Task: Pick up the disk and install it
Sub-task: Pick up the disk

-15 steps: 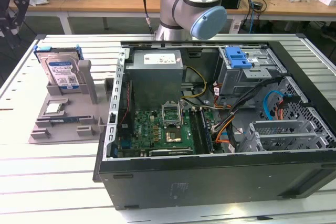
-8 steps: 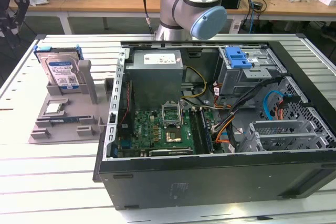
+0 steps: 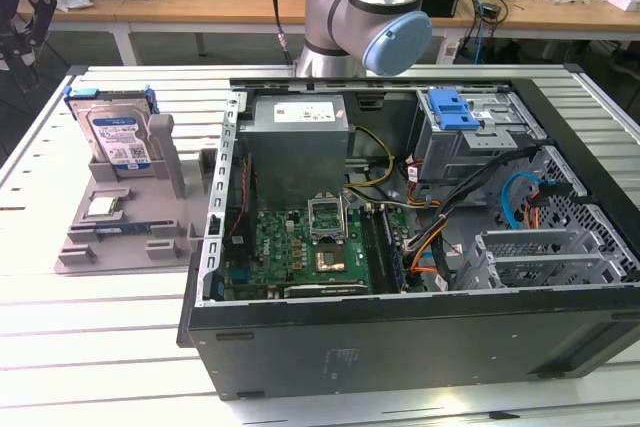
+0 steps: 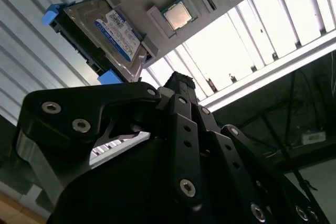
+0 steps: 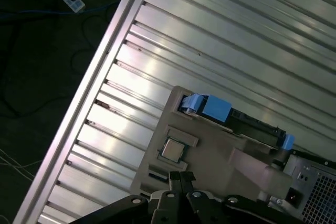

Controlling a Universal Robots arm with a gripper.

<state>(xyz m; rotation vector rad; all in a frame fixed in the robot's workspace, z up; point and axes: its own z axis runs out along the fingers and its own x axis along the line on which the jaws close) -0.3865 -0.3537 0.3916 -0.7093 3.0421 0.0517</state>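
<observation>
A: On the grey stand [image 3: 120,237], exterior view's left, the disk [image 3: 118,137] stood on edge, outside the PC case [image 3: 400,347].
B: End effector [image 5: 181,178] was pressed together, empty. Disk prob. was stiff, heavyish, fragile; best held by bracket [image 4: 55,11] sides.

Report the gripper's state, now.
Gripper: shut, holding nothing; the disk stands in the grey holder.

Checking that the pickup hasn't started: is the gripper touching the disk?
Apart. In the first wrist view, bare grey holder shows between the gripper and the disk.
</observation>
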